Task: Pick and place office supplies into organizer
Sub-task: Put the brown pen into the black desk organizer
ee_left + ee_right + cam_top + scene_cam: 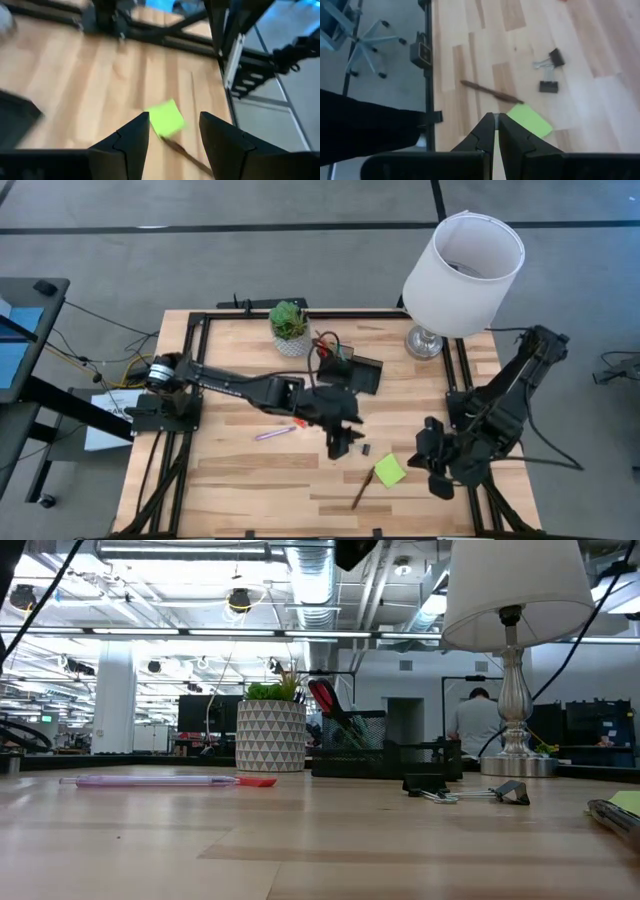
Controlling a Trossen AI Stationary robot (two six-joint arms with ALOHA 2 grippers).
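Observation:
The black organizer stands at the table's far middle, and red-handled scissors stick up out of it. A lime-green sticky-note pad lies flat toward the near right, with a brown pencil beside it. Two black clips rest on the wood near the middle. A pink pen and a small red eraser lie left of centre. My left gripper hovers open above the clips, holding nothing. My right gripper moves shut above the table just right of the sticky notes.
A white patterned plant pot stands left of the organizer. A lamp with a white shade and a silver base occupies the far right corner. A black frame runs round the tabletop. A person shows in the room beyond.

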